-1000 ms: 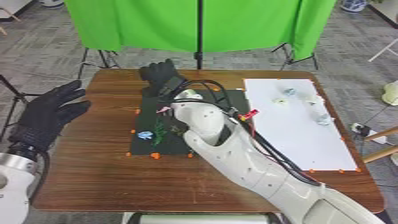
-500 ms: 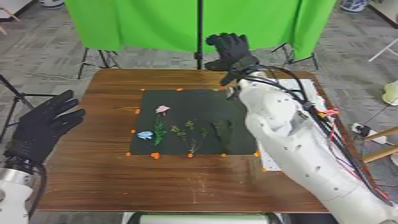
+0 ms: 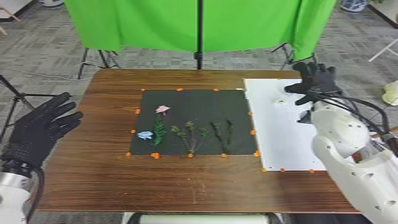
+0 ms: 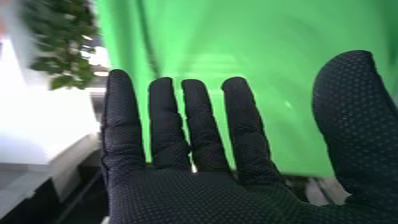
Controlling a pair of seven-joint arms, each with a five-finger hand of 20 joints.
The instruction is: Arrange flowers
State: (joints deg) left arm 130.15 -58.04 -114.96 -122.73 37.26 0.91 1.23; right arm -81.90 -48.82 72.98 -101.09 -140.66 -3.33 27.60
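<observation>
Brown table [image 3: 178, 187] bears white paper [image 3: 289, 135], partly hidden by the unclenched right hand [image 3: 314, 85]; left hand [image 3: 37, 130] relaxed.

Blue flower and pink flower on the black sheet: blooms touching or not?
Apart. Head view shows it: a strip of bare black sheet separates the blue flower from the pink flower.
</observation>
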